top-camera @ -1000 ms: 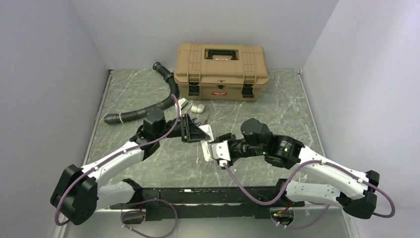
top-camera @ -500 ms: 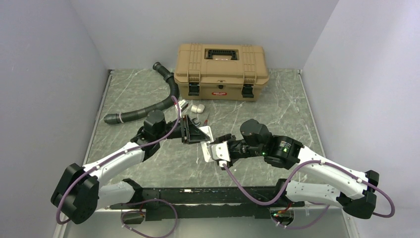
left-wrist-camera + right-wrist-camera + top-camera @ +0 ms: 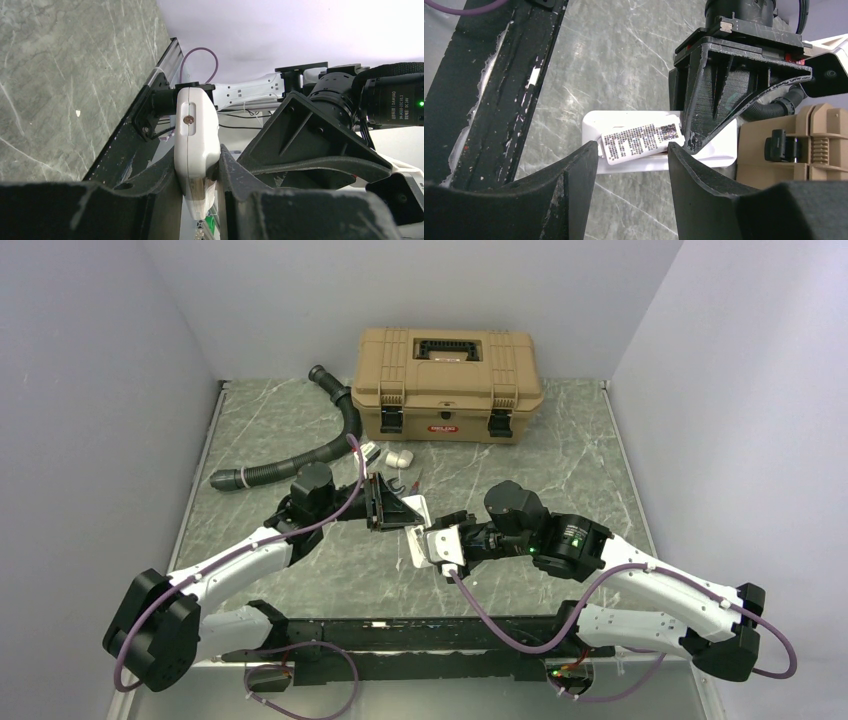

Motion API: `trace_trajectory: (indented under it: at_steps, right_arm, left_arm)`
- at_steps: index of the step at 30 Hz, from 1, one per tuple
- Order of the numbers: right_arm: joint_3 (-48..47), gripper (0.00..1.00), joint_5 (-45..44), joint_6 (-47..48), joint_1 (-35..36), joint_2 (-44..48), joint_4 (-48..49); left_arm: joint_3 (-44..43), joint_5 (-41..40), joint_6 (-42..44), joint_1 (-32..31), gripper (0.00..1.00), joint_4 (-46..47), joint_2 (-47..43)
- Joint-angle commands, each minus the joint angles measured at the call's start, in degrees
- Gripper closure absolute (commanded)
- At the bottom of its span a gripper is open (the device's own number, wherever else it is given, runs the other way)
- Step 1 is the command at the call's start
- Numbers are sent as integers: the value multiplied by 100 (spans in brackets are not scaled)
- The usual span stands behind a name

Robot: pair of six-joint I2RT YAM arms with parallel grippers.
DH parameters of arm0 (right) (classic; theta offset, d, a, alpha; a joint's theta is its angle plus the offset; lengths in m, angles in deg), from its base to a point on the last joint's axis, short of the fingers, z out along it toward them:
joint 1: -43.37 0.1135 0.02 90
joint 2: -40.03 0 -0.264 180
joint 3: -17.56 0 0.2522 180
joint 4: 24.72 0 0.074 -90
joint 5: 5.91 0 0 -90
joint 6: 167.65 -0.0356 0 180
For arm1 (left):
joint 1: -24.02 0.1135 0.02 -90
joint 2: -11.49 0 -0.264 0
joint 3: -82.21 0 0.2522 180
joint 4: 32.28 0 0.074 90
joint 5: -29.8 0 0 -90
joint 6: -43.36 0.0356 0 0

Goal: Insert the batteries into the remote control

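Observation:
The remote control (image 3: 420,512) is a slim white handset held above the table between the two arms. My left gripper (image 3: 403,508) is shut on one end of it; in the left wrist view the remote control (image 3: 195,130) shows edge-on, pinched between the black fingers of the left gripper (image 3: 196,162). In the right wrist view the remote control (image 3: 624,120) lies crosswise with a labelled white cover (image 3: 641,137) tilted on its back. My right gripper (image 3: 633,146) is open, one fingertip over each end of that cover. The batteries are out of view.
A tan toolbox (image 3: 447,370) stands shut at the back. A black corrugated hose (image 3: 300,455) curves along the back left. A stubby white cylinder piece (image 3: 400,456) lies in front of the toolbox. A black rail (image 3: 400,635) runs along the near edge.
Both arms have barely shifted. The left grip on the remote control and the spread of the right fingers look the same.

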Motion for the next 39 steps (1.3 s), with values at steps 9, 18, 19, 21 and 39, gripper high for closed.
trace_trajectory:
  at_steps: [9,18,19,21,39]
  right_arm:
    - [-114,43,166,-127,-13,108,146]
    - [-106,43,162,-105,-13,101,189]
    - [-98,43,158,-105,-14,101,189]
    - [-81,43,149,-105,-7,102,194]
    - [192,52,-788,-3701,-6,379,2155]
  left_arm:
    - [79,53,50,-26,100,306,97]
    - [108,38,67,-26,100,301,139]
    - [107,44,66,-26,100,308,141]
    - [104,53,51,-22,100,325,144]
    - [276,-521,6,-19,100,749,65]
